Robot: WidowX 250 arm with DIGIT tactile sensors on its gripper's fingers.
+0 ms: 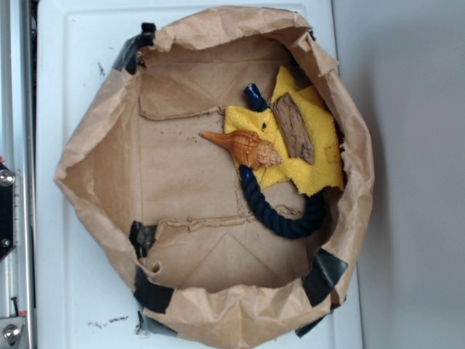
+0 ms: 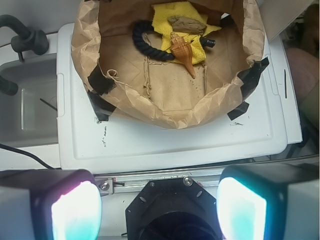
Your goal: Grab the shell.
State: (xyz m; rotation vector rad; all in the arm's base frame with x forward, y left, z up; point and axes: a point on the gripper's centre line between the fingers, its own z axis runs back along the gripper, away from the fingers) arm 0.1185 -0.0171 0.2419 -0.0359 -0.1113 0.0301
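The orange-tan spiral shell lies inside the rolled-down brown paper bag, partly on a yellow cloth, its pointed tip toward the bag's middle. In the wrist view the shell shows far ahead, near the top of the frame. My gripper hangs well back from the bag, beyond the white lid's near edge. Its glowing pads stand wide apart with nothing between them. The gripper does not show in the exterior view.
A dark navy rope curves beside the shell and a flat brown piece of bark lies on the cloth. The bag sits on a white plastic lid. A grey tub with black fittings stands to the left.
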